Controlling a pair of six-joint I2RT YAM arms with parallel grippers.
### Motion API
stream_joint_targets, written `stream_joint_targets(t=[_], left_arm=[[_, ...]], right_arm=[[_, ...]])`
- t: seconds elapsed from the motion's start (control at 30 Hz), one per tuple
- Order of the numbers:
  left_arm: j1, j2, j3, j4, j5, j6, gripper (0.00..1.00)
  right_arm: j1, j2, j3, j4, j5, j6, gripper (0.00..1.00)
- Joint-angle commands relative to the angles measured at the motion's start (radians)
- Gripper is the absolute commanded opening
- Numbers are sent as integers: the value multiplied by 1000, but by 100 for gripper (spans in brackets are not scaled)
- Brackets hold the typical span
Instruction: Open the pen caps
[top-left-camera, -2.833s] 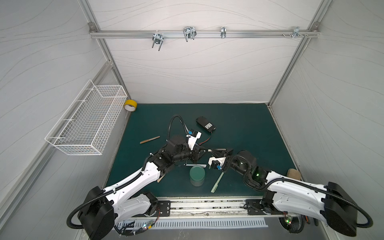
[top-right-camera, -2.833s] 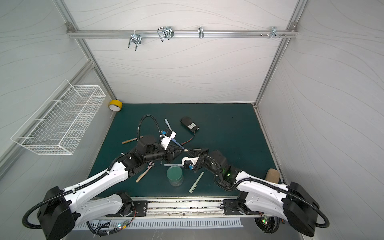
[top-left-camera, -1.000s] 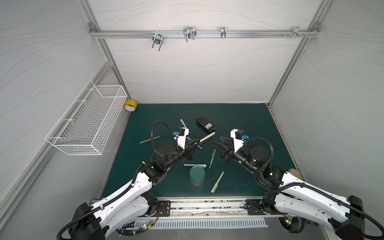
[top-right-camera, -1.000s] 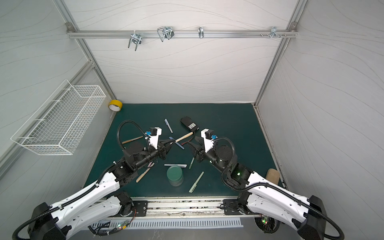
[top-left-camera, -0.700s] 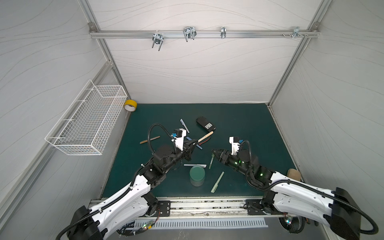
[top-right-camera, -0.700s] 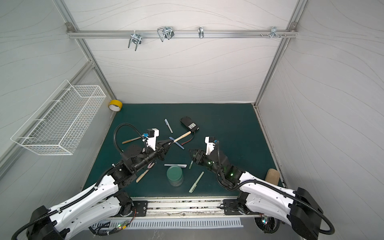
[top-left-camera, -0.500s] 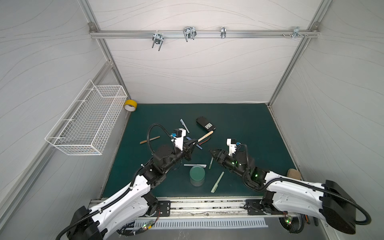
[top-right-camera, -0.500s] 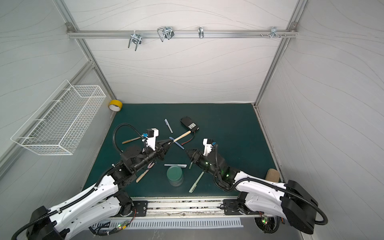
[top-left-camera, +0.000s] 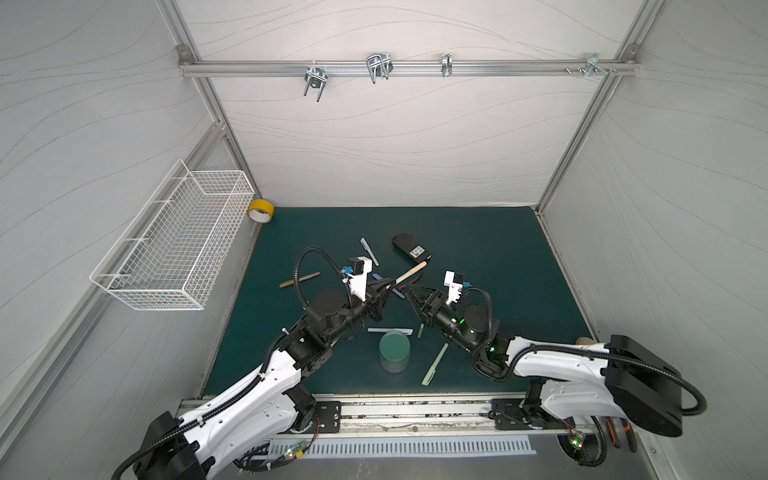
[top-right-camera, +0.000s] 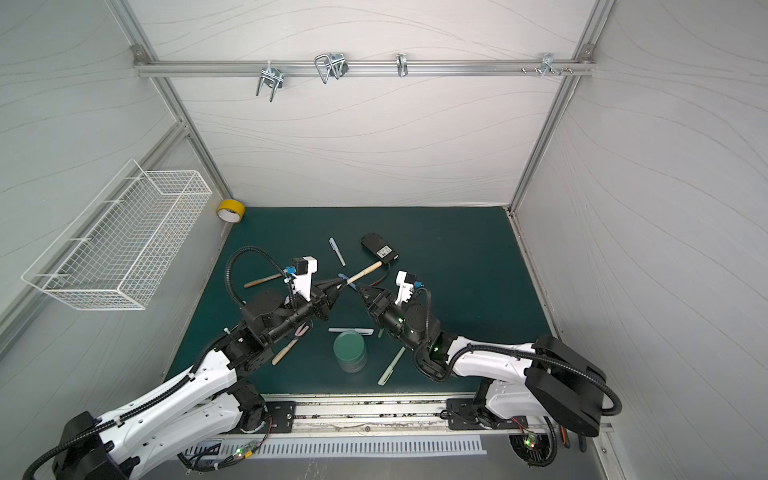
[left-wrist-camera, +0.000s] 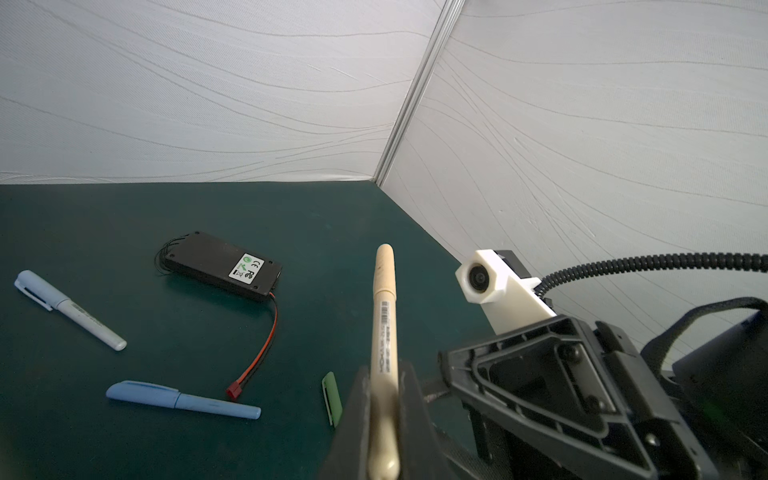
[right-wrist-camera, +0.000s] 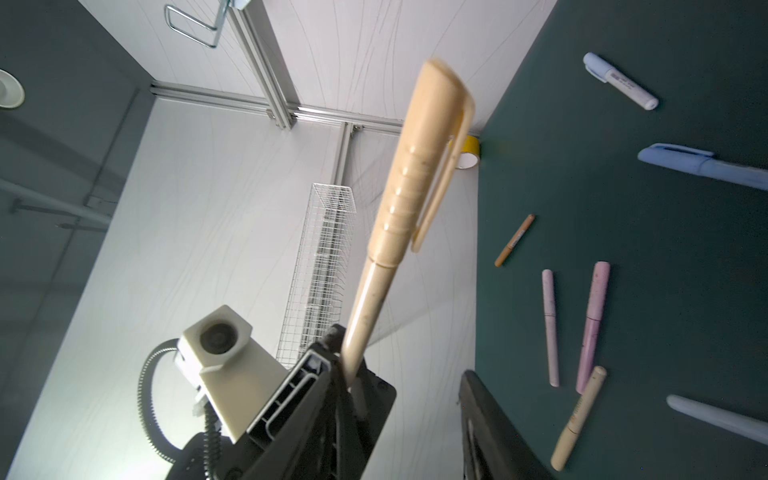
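My left gripper (top-left-camera: 387, 286) is shut on the body of a tan pen (top-left-camera: 411, 272) and holds it off the mat, slanting up toward the back right. Its ribbed tan pen cap (right-wrist-camera: 419, 166), with a clip, is on the far end. In the left wrist view the pen (left-wrist-camera: 384, 316) runs straight out from between the jaws. My right gripper (top-left-camera: 412, 294) faces the left one from the right, open, with nothing between its fingers (right-wrist-camera: 490, 424). It is close beside the pen, and I cannot tell whether it touches it. A loose green cap (left-wrist-camera: 331, 399) lies on the mat.
On the green mat (top-left-camera: 498, 257) lie a blue-capped white pen (top-left-camera: 369, 251), a blue pen (left-wrist-camera: 183, 401), a brown pen (top-left-camera: 300, 279), two pink pens (right-wrist-camera: 593, 324), a green pen (top-left-camera: 434, 365) and a black battery pack (top-left-camera: 411, 249). A green cylinder (top-left-camera: 394, 351) stands at the front. A wire basket (top-left-camera: 174, 241) hangs on the left.
The right arm has swung in from the right and come close to the pen held by the left gripper. The left gripper has kept its hold, shifting only slightly.
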Motion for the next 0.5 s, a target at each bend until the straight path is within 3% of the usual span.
stream_joint_targets(t=[0.0,0.47], left_arm=[[-4,-6,-1,59,-3,12,0],[-4,-19,-7,61,5,12,0]], right_arm=[[18,30,41,111,45,53,48],[31,198,73,308,144,145,38]])
